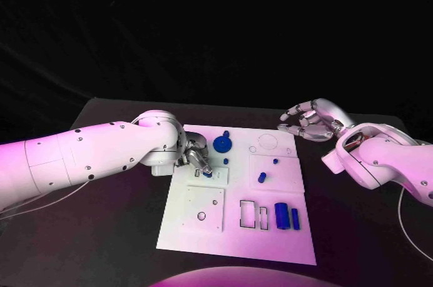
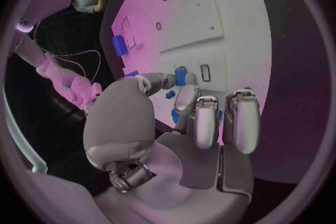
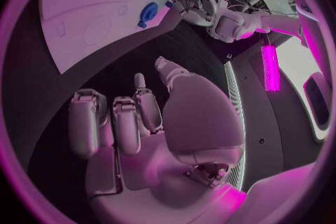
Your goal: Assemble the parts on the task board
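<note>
Task board (image 1: 236, 234) sits in the middle of the black table (image 1: 108, 237), a white plate with blue parts scattered over it: a round disc piece (image 1: 223, 142) near the far edge, a small peg (image 1: 261, 177) mid-board, and two blue bars (image 1: 287, 216) by the outlined slots nearer the robot. The left robot hand (image 1: 197, 157) is down on the board's left side, fingertips pinching a small blue part (image 2: 181, 76) just beside a little rectangular slot (image 2: 205, 72) (my guess is that's its home). The right robot hand (image 1: 311, 121) hovers off the board's far right corner, fingers curled loosely apart, holding nothing. To seat the piece well, I'd line its long side with the slot first, keep it upright, then press straight down without dragging.
</note>
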Controlling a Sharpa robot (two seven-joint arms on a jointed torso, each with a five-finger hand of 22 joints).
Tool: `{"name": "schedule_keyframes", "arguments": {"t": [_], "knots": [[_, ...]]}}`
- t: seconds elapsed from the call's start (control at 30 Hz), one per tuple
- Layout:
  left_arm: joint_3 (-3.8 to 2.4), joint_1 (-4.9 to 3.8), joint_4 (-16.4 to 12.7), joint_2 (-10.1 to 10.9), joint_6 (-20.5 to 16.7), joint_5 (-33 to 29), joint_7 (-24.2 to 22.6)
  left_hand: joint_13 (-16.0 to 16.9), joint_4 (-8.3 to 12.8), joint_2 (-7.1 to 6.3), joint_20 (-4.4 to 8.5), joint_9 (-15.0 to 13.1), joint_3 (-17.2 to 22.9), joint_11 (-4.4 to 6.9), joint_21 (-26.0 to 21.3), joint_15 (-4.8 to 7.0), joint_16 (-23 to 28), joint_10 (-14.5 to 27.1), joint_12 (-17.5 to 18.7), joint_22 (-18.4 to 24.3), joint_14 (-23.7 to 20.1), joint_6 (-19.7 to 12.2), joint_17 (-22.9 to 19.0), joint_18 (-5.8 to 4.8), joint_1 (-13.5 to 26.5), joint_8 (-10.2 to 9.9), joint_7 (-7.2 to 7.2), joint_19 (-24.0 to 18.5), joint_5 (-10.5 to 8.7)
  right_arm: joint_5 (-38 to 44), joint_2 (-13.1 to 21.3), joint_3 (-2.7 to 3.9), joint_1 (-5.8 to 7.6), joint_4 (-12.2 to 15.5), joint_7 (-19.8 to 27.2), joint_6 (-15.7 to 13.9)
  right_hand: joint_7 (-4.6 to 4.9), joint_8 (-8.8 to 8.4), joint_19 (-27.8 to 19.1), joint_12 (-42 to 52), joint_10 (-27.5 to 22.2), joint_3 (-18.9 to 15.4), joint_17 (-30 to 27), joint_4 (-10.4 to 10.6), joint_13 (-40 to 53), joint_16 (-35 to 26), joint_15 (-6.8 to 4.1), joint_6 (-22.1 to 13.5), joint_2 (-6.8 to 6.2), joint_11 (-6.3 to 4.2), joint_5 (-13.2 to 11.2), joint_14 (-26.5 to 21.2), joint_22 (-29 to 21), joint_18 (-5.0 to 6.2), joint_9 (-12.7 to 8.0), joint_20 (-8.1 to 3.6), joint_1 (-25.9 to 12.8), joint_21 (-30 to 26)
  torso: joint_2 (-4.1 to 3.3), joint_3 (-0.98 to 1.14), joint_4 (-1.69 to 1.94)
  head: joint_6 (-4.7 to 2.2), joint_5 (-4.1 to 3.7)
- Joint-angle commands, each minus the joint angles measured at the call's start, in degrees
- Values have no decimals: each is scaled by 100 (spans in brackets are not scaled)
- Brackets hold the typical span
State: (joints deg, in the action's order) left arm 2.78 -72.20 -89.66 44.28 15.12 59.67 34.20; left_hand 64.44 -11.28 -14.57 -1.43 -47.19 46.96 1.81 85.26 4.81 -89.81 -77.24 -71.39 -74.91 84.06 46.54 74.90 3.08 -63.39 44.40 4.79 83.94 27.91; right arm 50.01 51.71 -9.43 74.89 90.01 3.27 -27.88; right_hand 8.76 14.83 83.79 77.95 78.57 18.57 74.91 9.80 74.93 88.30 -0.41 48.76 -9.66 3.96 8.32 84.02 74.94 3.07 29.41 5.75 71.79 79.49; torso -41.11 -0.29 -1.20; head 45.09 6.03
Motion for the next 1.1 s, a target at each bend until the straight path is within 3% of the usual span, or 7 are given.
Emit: {"name": "schedule_keyframes", "arguments": {"t": [0.03,1.1], "knots": [[2,0,3,-23,104,7,7,11,996,14,32,-395,967,-16,35,25,-19,-41,-26,-565,594,255,1510,-107,42,36,-200,211,38,21,-4,-1,-4,6,-6,84,1,18,-23,-12,-15,-36,892,12,142,-23,13,14,17,3,18,461,321,14,6,-13,47,-19,-3,2,-3,5,0],[20,1,65,-113,323,-39,29,20,968,65,38,-431,882,18,42,45,-19,-108,-44,-588,594,338,1510,-111,155,58,-245,218,60,21,-4,-1,-18,4,-4,81,-1,23,-26,-10,-11,-50,891,26,143,-24,12,18,23,0,20,461,314,16,8,-14,50,-28,-1,8,-1,59,-18]]}}
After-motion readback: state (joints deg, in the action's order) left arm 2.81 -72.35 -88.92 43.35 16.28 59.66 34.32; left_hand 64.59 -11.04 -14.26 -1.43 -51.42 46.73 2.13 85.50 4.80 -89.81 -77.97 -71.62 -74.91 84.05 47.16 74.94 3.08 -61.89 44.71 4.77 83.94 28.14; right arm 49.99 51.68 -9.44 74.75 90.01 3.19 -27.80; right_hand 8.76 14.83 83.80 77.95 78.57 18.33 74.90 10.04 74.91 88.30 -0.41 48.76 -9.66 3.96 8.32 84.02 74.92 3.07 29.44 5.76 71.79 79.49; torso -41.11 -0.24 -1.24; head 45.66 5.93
